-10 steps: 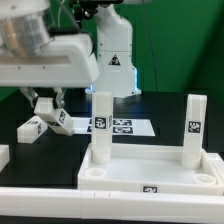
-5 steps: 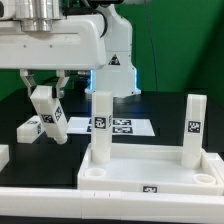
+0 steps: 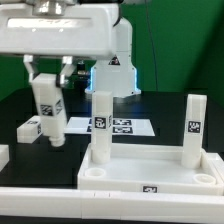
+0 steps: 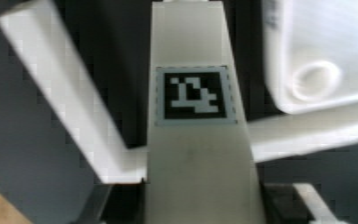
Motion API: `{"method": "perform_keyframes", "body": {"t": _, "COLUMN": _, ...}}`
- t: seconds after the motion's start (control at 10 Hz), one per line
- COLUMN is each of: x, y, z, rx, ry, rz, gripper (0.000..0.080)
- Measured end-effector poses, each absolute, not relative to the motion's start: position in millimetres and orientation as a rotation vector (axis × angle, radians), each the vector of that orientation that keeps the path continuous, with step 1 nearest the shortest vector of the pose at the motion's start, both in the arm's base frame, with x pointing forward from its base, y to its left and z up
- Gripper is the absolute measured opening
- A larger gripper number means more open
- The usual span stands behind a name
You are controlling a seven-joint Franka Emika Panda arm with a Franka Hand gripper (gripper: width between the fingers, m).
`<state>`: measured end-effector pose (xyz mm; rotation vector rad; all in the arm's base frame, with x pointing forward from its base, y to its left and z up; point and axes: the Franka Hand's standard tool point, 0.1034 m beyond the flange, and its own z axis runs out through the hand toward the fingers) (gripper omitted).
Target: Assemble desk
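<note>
- Your two-finger gripper (image 3: 47,78) pinches a white square-section plastic leg (image 3: 50,115) upright above the table, probably so it can drop straight into a socket.
- The white rimmed rectangular tabletop (image 3: 150,172) lies nearby; its near sockets look free.

table: black table (image 3: 165,128) | on it: tabletop (image 3: 128,178), marker board (image 3: 130,127), loose leg (image 3: 30,128)

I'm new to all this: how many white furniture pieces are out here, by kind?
tabletop: 1
legs: 4, namely two upright legs standing in the tabletop's corners, the held leg in the gripper, and the loose leg lying flat
Total: 5
</note>
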<state>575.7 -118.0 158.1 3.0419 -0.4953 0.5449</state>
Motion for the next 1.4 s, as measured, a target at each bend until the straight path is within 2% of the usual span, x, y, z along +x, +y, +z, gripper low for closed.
{"method": "perform_keyframes", "body": {"t": 0.5, "x": 578.8, "y": -110.6, "z": 157.2, "rx": 3.037, "ry": -0.474, "rz": 0.565, "gripper": 0.029}}
{"method": "perform_keyframes", "body": {"t": 0.8, "x": 602.7, "y": -38.3, "z": 165.6, "rx": 3.074, "ry": -0.507, "rz": 0.62, "gripper": 0.029}}
{"method": "perform_keyframes", "body": {"t": 0.9, "x": 610.5, "y": -1.8, "z": 161.6, "rx": 3.089, "ry": -0.533, "rz": 0.618, "gripper": 0.029}}
{"method": "perform_keyframes", "body": {"t": 1.0, "x": 613.7, "y": 18.7, "z": 156.5, "rx": 3.1, "ry": -0.541, "rz": 0.609, "gripper": 0.029}}
{"method": "perform_keyframes", "body": {"t": 1.4, "x": 613.0, "y": 22.3, "z": 152.9, "rx": 3.1, "ry": -0.54, "rz": 0.601, "gripper": 0.029}}
